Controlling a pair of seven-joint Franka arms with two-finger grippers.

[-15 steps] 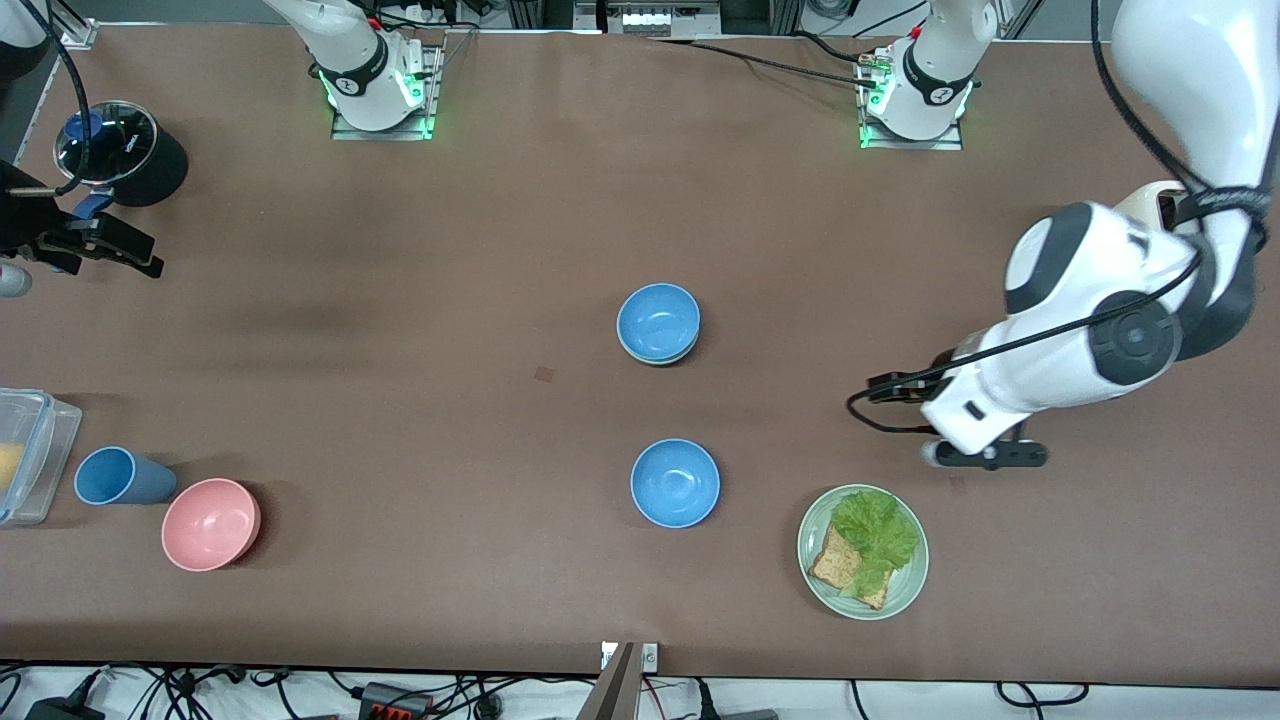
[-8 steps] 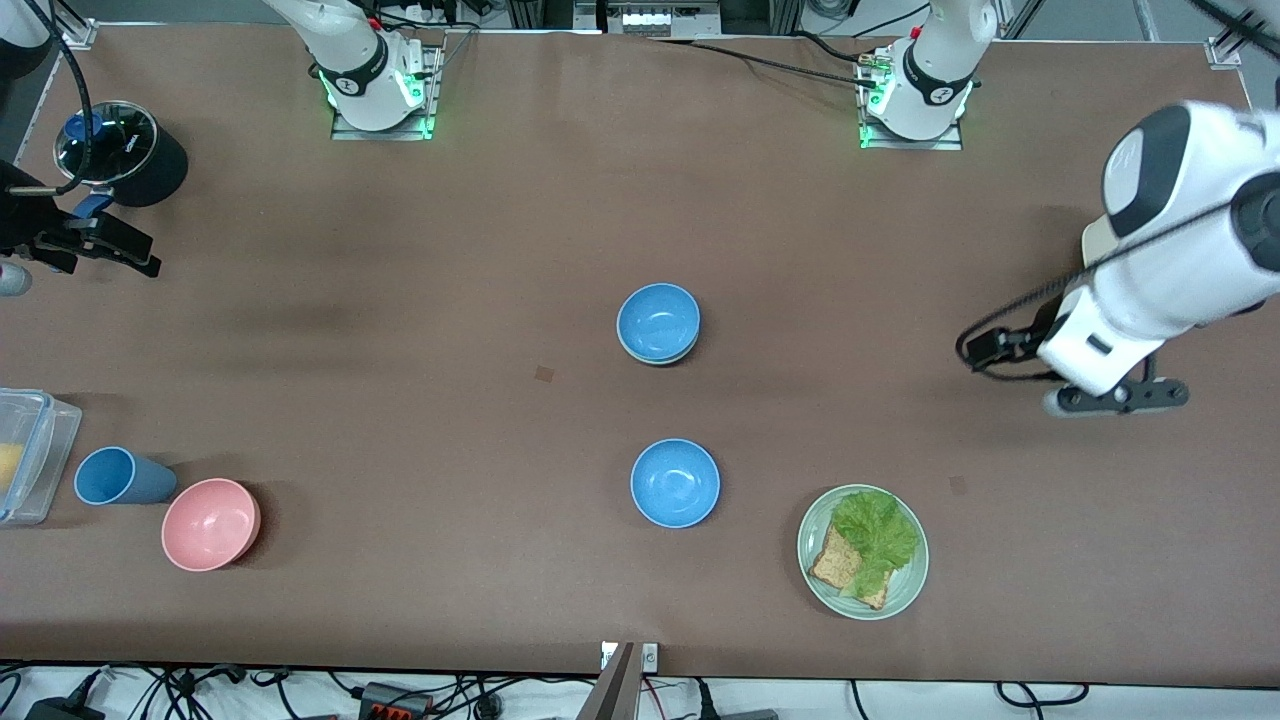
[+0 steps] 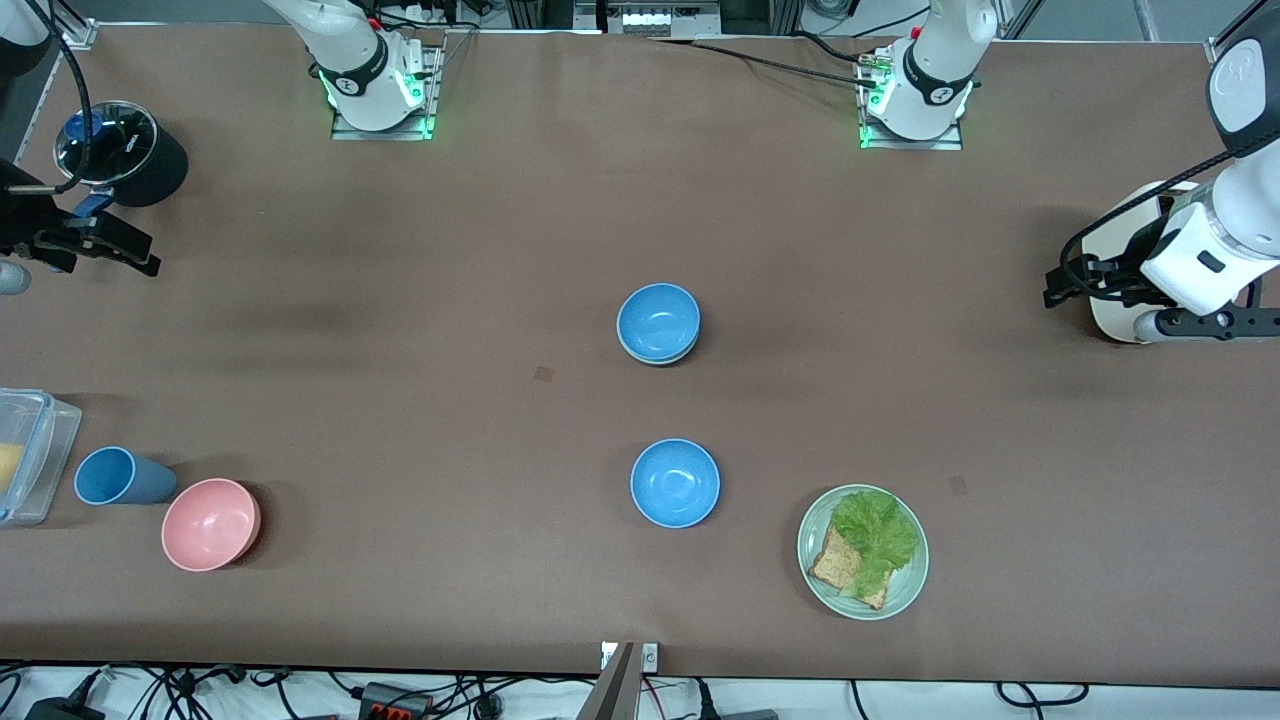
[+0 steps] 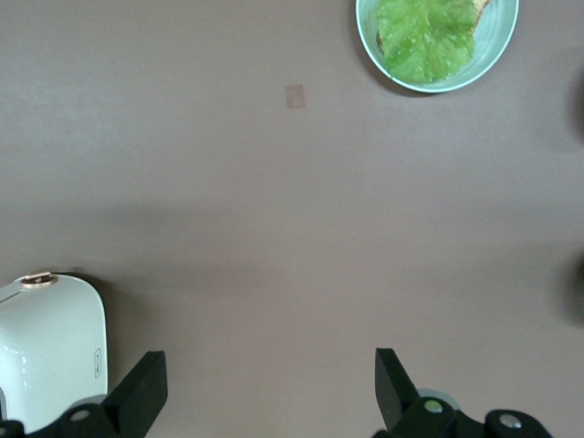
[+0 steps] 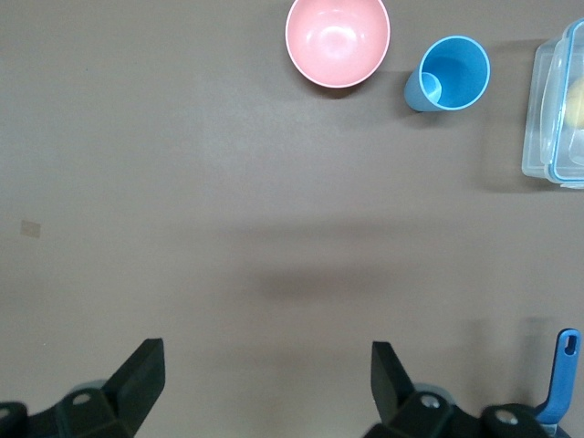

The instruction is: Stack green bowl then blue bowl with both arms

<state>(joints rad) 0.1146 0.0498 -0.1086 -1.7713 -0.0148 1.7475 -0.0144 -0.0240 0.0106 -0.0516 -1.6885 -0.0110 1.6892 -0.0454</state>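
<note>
The left gripper (image 4: 265, 401) stands with its jaws wide apart and nothing between them, up in the air over bare table at the left arm's end, beside a white appliance (image 4: 50, 351). The right gripper (image 5: 265, 397) is likewise spread and empty, over bare table at the right arm's end, close to a black pot with a glass lid (image 3: 125, 150); a blue handle (image 5: 561, 374) shows at the edge of its wrist view.

Two blue bowls sit mid-table. The blue bowl (image 3: 657, 321) farther from the front camera rests nested in the green bowl (image 3: 660, 358), of which only a thin pale rim shows beneath it. The second blue bowl (image 3: 675, 482) stands alone, nearer the camera, well apart from the stack.

One pale green plate (image 3: 905, 590) lies near the second blue bowl, toward the left arm's end, carrying one lettuce leaf (image 3: 875, 535) and one slice of toast (image 3: 835, 565). Toward the right arm's end are one pink bowl (image 3: 210, 523), one blue cup (image 3: 115, 476) standing upright just beside it, and one clear lidded container (image 3: 30, 450) at the table's edge.

The table (image 3: 400, 300) is covered in plain brown matting. Both arm bases glow green along its upper edge, and cables run along the floor below.
</note>
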